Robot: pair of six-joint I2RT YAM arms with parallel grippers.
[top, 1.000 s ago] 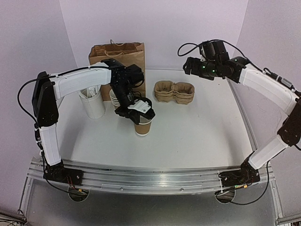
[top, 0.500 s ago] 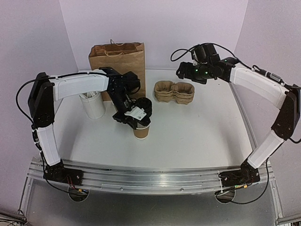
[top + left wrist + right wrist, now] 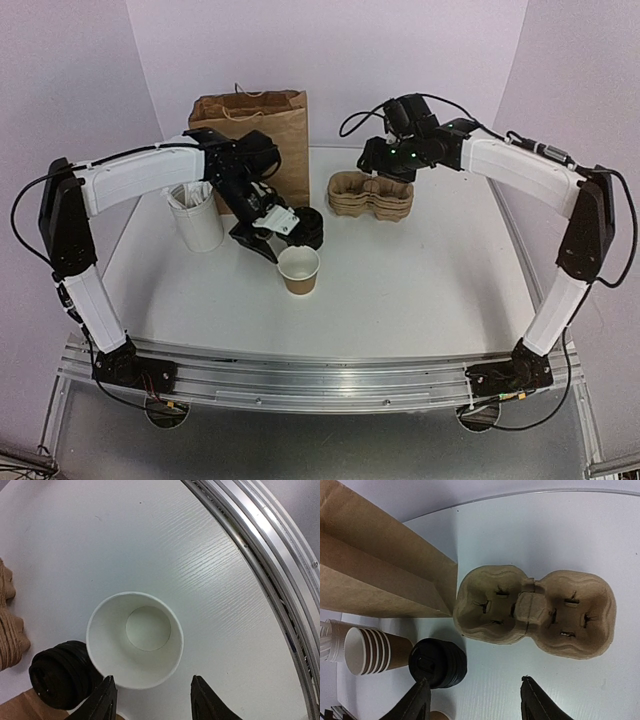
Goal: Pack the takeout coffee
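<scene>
Left gripper (image 3: 152, 702): its fingers (image 3: 106, 700) are spread and pinch nothing. The brown paper cup (image 3: 135, 640) stands upright on the white table (image 3: 165, 540) just ahead of the fingertips. Its near rim lies between them, its mouth is open and its white inside faces up. Whether either fingertip touches the rim cannot be told. Just beside the cup, on the side of the left-hand finger in the wrist view, sits a stack of black lids (image 3: 60, 672). Farther out on that side is the edge of a pulp cup carrier (image 3: 7, 625), and on the opposite side is the table's metal rail (image 3: 260, 545). In the overhead view the same gripper (image 3: 262, 243) hangs low beside the cup (image 3: 298, 268), with the lids (image 3: 305, 228) next to it. A tall white cup of wrapped straws (image 3: 195, 215) stands beyond the arm, and a brown paper bag (image 3: 250, 120) stands upright behind it. Right gripper (image 3: 475, 700): its fingers (image 3: 420, 702) are likewise spread, with nothing between them. It hovers (image 3: 377, 168) above the far part of the table, well apart from the paper cup. The cup carrier (image 3: 535, 612) lies directly ahead of its fingertips. The lids (image 3: 437, 662) are just off the left-hand finger, and a stack of brown cups (image 3: 370, 650) lies beyond them. The bag (image 3: 370, 570) stands beside the carrier.
</scene>
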